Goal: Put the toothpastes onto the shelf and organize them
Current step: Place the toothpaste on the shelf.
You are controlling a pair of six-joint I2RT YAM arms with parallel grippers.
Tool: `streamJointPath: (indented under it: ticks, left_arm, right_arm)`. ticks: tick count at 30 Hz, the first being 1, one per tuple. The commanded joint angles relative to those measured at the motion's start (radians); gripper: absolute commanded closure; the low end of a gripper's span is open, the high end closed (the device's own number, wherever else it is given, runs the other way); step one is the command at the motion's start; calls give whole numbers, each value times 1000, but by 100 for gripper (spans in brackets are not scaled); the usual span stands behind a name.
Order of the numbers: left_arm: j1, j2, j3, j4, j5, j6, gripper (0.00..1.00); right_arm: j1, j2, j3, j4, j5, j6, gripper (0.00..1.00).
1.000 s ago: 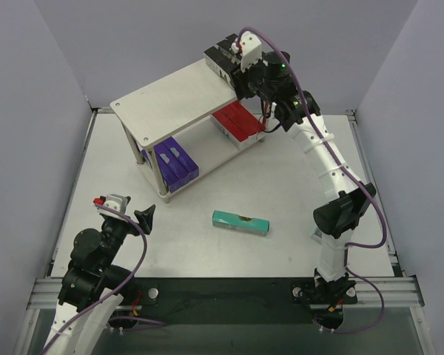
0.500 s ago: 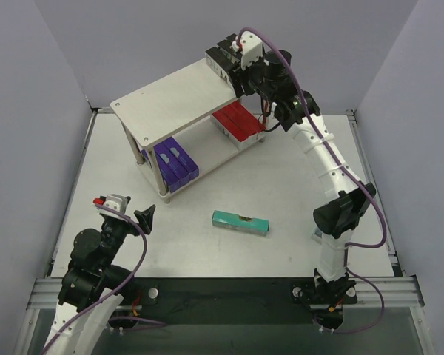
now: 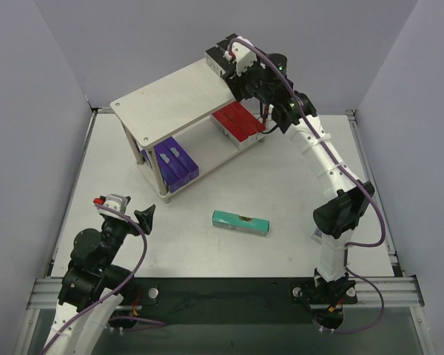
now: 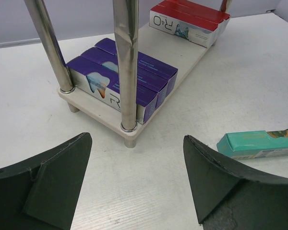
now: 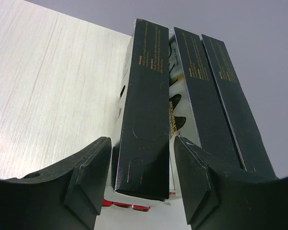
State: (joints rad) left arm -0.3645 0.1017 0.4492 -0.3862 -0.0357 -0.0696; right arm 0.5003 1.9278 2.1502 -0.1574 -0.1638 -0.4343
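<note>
Shelf (image 3: 177,96) stands at the far side of the desk (image 3: 281,185), its long axis slanting across the overhead view.

- Lower tier: three purple cartons (image 4: 129,76) packed flat at the near-left end and red cartons (image 3: 237,122) at the far-right end. Both groups lie side by side, long axes across the board.
- Top tier: three black cartons (image 3: 220,59) at the far-right corner, standing on their long narrow edges, two with faces together and the one at the right gripper askew, a gap between it and them. The rest of that board is bare.
- Still to place: one teal carton (image 3: 240,222) lying flat on the desk in front of the shelf, well apart from it. Its long axis runs roughly left to right, the right end slightly nearer the arms.

Judgement: nearly done. Only the teal carton is left, plus perhaps squaring up the black row.

Right gripper (image 5: 141,158) straddles the innermost black carton (image 5: 146,105). The fingers are partly open, a sliver of gap shows on each side, and they appear loosed rather than clamped.

Left gripper (image 4: 137,167) hangs low near the desk's near-left edge, fingers spread wide and holding nothing, facing the purple end of the shelf.
</note>
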Motion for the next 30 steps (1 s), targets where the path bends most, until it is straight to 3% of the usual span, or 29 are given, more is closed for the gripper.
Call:
streamJointPath:
  ticks: [1, 14, 30]
  left_arm:
    - [6, 10, 8, 43, 14, 5, 12]
    - [6, 20, 6, 44, 14, 5, 12]
    - [6, 18, 8, 43, 11, 7, 12]
  right_arm:
    - [18, -20, 4, 42, 36, -81, 46]
    - [29, 14, 22, 53, 105, -149, 58]
    - [26, 48, 46, 70, 152, -176, 60]
